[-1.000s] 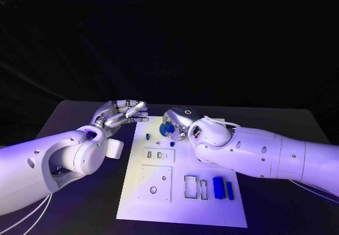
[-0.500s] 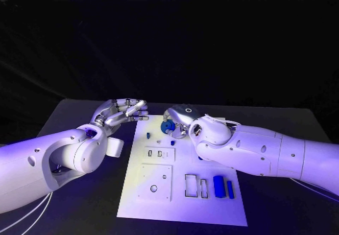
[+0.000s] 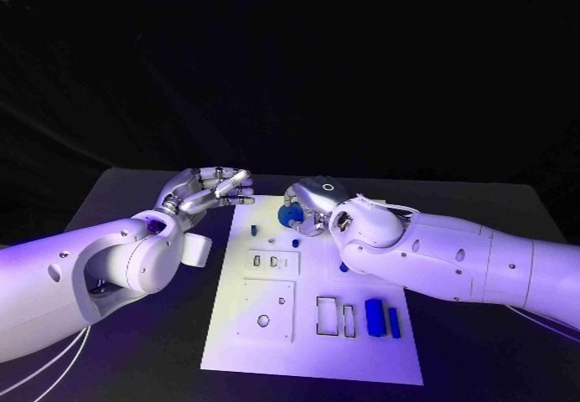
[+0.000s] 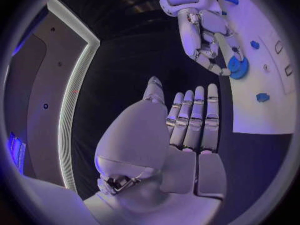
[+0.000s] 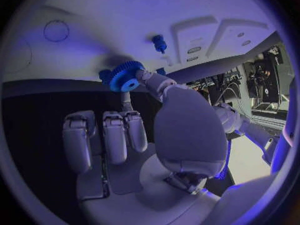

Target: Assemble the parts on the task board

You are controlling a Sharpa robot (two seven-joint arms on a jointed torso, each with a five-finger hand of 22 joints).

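Over the last second the right hand (image 3: 309, 206) had held its blue gear (image 3: 292, 216) nearly still at the far end of the white board (image 3: 308, 356), apparently nearing placement. The left hand (image 3: 208, 193) hovered empty beside the board's far corner, fingers loosely apart.

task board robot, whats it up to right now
The right robot hand pinches a blue gear at the far end of the white task board, low over the surface. The left robot hand hovers beside the board's far left corner, holding nothing. Two blue bars lie near the board's near right part, next to empty rectangular slots.
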